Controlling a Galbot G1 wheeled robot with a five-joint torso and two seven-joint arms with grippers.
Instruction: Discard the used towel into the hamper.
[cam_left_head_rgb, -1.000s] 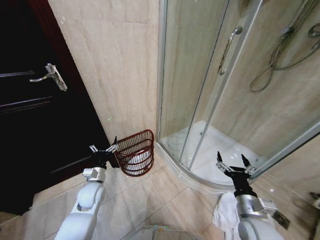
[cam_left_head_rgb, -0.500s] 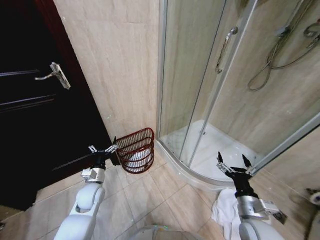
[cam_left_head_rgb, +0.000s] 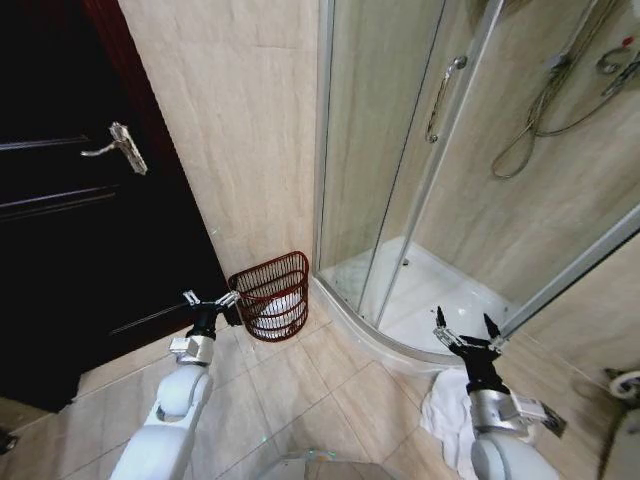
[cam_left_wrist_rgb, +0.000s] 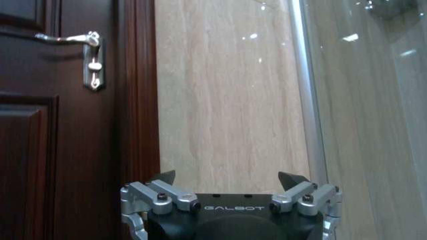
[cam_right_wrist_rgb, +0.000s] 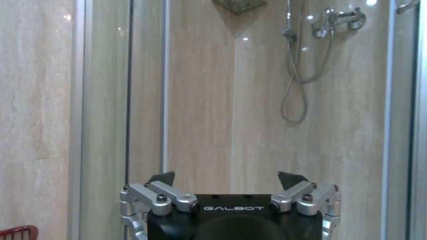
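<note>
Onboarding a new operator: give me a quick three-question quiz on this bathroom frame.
1. True or false: the hamper stands on the floor between the dark door and the shower stall.
2. The white towel lies: A) in the shower tray, B) on the floor tiles beside the right arm, C) over the door handle.
3. Fill in: the left gripper and the right gripper both have their fingers ____.

Key: 1 true; 2 B; 3 open.
</note>
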